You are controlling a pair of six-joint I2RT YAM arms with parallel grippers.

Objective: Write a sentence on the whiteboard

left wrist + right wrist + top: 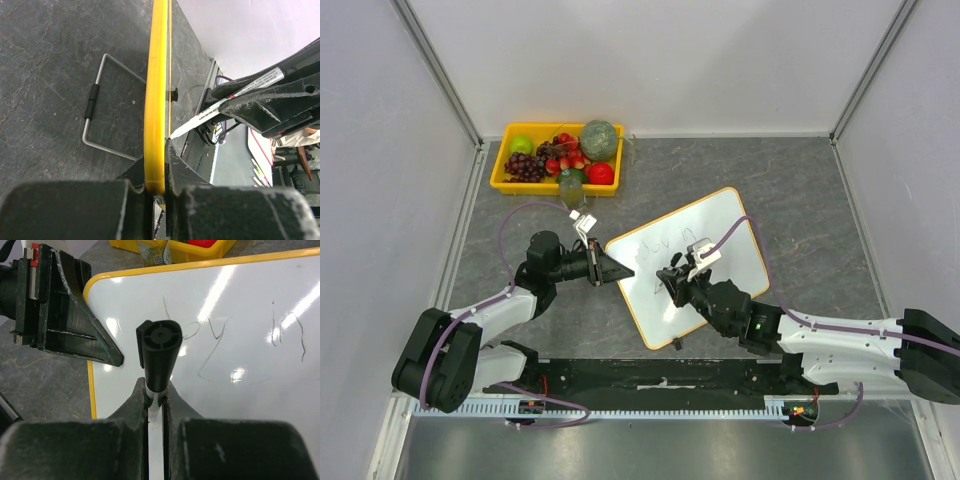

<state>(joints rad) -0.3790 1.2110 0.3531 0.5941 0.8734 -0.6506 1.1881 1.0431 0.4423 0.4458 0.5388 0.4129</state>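
Grip comes first: our right claw (155, 390) is clenched on the marker (159, 352), its tip at the near-left end of the whiteboard (720, 235). Just left, our left claw (618, 272) pinches the yellow frame (156, 100). The board's long axis runs away far-right across the table (800, 190), and the sentence (216, 338) lies farther along it.

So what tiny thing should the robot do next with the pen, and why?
Probably press the marker tip down on the whiteboard and begin a stroke under the writing. The right gripper is shut on the marker, aimed at bare white below the one written line, and the left gripper clamps the board's yellow edge, so it looks steady.
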